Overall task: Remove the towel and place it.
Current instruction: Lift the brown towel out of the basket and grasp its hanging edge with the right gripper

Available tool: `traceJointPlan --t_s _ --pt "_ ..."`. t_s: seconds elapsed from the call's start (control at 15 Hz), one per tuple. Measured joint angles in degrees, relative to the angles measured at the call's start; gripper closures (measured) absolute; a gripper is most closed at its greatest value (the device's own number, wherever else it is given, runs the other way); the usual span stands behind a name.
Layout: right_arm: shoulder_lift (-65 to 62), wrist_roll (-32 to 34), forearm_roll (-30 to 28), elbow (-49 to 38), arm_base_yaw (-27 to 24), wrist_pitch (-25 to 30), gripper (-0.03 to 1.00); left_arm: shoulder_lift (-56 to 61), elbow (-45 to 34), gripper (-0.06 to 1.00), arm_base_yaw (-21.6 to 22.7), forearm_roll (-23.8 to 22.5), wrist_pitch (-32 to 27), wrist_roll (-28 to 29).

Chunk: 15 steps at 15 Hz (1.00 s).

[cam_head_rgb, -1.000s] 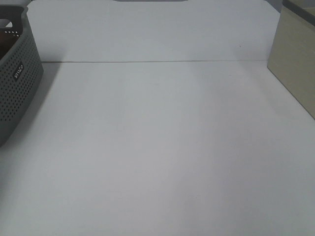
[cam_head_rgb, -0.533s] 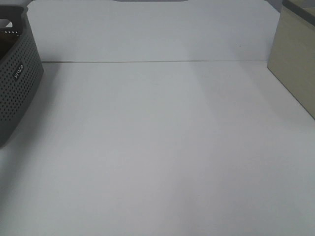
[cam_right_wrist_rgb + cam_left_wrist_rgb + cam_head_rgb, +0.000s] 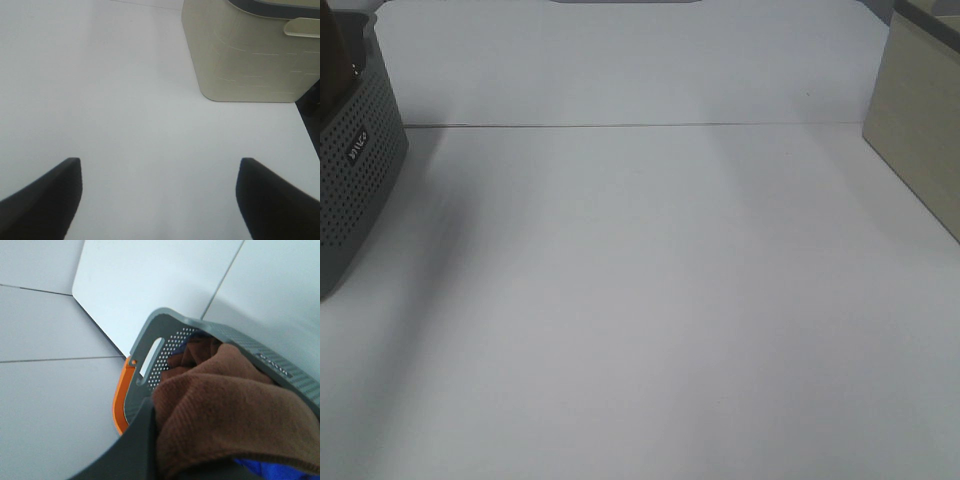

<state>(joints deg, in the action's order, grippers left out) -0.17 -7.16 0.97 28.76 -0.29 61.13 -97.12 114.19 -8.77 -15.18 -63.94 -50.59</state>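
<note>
The dark brown towel [image 3: 225, 410] is bunched up close to the left wrist camera, above the grey perforated basket [image 3: 165, 340]. My left gripper [image 3: 167, 465] is shut on the towel; one dark finger [image 3: 135, 445] shows beside the cloth, and the cloth hides the rest. From the high view a brown fold of the towel [image 3: 332, 45] rises over the rim of the basket [image 3: 355, 170] at the far left edge, and neither arm shows there. My right gripper [image 3: 160, 200] hangs open over bare white table with nothing between its fingers.
A beige bin [image 3: 920, 130] stands at the right side of the table [image 3: 650, 300], also ahead of the right gripper as the bin [image 3: 245, 55]. Blue cloth [image 3: 270, 470] lies under the towel. An orange rim [image 3: 120, 400] peeks from beneath the basket.
In the high view the brown towel has risen into sight above the basket's rim at the top left. The basket and bin have not moved.
</note>
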Motion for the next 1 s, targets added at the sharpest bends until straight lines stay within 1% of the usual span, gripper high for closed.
traceJointPlan --t_s 0.07,0.13,0.27,0.33,0.4,0.47,0.53,0.6,0.67,0.73,0.87,0.93,1.0 --pt "0.0 0.0 0.0 0.0 0.0 0.0 0.16 0.5 1.8 0.94 -1.8 -0.1 -1.2 1.1" --pt "0.0 0.0 0.0 0.0 0.0 0.0 0.16 0.9 5.4 0.94 -6.1 -0.3 -4.5 3.0" --pt "0.1 0.0 0.3 0.0 0.0 -0.1 0.16 0.9 7.3 0.94 -10.8 -1.0 -5.5 4.6" --pt "1.4 -0.2 1.6 0.4 0.0 -0.3 0.16 0.9 7.5 0.94 -13.9 -1.7 -5.6 4.9" --pt "4.2 -1.7 4.1 0.9 0.0 -2.5 0.16 0.9 7.5 0.94 -17.2 -2.7 -5.6 5.0" --pt "7.8 -5.0 9.1 1.3 0.0 -6.8 0.16 0.9 7.5 0.94 -20.1 -3.4 -5.6 5.0" --pt "9.5 -6.9 11.7 1.3 0.0 -8.8 0.16 0.9 7.5 0.94 -21.7 -4.0 -5.5 5.1" --pt "13.9 -12.4 19.1 1.3 0.0 -13.3 0.17 0.9 7.5 0.94 -24.2 -4.6 -4.9 5.3" --pt "18.4 -20.5 26.7 1.3 0.0 -17.2 0.17 0.9 7.5 0.94 -26.8 -5.2 -3.7 6.0" --pt "23.7 -30.7 35.8 1.3 0.0 -19.9 0.17 0.9 7.5 0.94 -28.8 -5.4 -2.6 6.9" --pt "33.5 -52.8 53.2 1.3 0.0 -21.0 0.18 0.9 7.5 0.94 -32.6 -5.4 -0.7 7.9" --pt "38.7 -63.9 63.2 1.3 0.0 -19.8 0.18 0.9 7.5 0.94 -34.3 -5.4 -0.6 8.0" --pt "49.9 -85.1 80.4 1.3 0.0 -13.9 0.19 0.9 7.5 0.94 -36.6 -5.4 -0.6 8.3"
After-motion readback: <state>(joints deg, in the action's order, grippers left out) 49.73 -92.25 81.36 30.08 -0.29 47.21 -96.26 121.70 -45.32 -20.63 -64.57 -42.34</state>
